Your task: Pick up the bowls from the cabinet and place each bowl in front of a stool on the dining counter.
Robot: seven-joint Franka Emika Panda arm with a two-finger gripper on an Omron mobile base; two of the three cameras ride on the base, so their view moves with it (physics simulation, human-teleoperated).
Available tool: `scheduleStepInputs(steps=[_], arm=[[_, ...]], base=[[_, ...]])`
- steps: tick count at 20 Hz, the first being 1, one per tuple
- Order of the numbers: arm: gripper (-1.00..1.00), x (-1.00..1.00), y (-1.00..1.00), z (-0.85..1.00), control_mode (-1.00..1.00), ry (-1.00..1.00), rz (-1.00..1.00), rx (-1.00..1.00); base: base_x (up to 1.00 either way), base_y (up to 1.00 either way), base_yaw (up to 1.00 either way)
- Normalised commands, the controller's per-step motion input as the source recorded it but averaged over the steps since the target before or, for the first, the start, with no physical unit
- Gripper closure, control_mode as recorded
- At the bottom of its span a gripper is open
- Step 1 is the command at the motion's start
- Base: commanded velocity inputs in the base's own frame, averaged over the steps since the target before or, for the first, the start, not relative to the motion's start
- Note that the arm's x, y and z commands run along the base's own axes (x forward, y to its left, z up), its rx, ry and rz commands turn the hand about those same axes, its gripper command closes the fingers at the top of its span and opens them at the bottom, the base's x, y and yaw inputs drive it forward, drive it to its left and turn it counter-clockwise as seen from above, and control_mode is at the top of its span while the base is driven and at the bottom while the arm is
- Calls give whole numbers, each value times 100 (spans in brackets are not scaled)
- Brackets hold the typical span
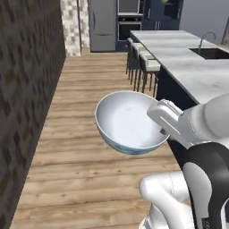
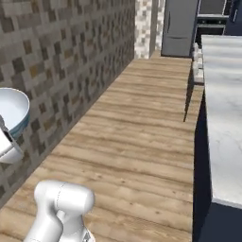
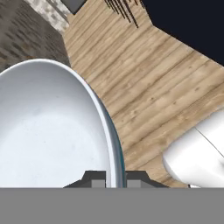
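Note:
A glossy white bowl (image 1: 127,121) with a blue-teal outer pattern hangs in the air over the wooden floor. My gripper (image 1: 157,117) is shut on its right rim. From the right base the same bowl (image 2: 12,113) shows at the left edge. In the hand view the bowl (image 3: 48,131) is seen from above, its rim pinched between my fingertips (image 3: 97,179). The dining counter (image 1: 201,74) with its marble top, black sink (image 1: 214,53) and steel tap runs along the right. Several stools (image 1: 147,67) stand along its near side. Dark blue cabinets are in view at the far end.
A dark brick wall (image 1: 27,89) bounds the left side. Wooden floor (image 1: 85,179) stretches between wall and counter. A steel fridge (image 1: 103,24) and a built-in oven (image 1: 129,22) stand at the far end. The counter's marble top (image 2: 224,113) borders the right.

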Motion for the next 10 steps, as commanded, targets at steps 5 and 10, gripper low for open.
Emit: scheduleStepInputs(steps=[5,10], arm=[[100,0,0,0,100,0,0,0],[100,0,0,0,100,0,0,0]], base=[[100,95,-62],[100,100,-56]])
